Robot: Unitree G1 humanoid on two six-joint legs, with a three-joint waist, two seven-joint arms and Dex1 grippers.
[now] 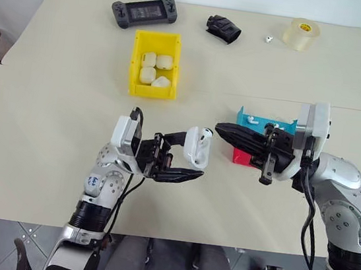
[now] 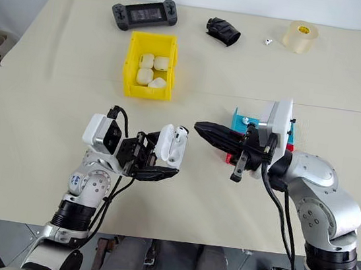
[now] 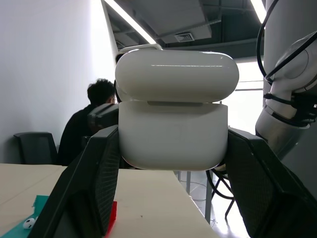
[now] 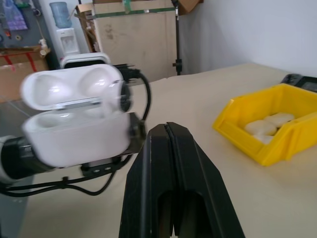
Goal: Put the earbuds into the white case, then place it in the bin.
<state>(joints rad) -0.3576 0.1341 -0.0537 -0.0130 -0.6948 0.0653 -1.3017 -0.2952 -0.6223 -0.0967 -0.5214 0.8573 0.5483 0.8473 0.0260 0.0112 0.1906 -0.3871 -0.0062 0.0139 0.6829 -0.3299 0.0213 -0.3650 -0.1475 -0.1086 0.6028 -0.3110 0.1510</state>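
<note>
From the head views, our left gripper [image 1: 187, 162] pinches the glossy white case [image 1: 198, 145] upright above the counter [image 1: 49, 124], lid open. Our right gripper [image 1: 224, 130], pressed together, points at it from just beside. The yellow bin [image 1: 136, 56] sits well beyond.

Left wrist: smooth rounded case clamped between black fingers [image 3: 94, 183].

Right wrist: the open lid's hollows face our closed gripper; whether it carries an earbud, we cannot tell.

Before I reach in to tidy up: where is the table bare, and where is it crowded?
Bare: the wide stretch left of the yellow bin. Crowded: the far edge, with game controller, black pouch and tape roll.
</note>
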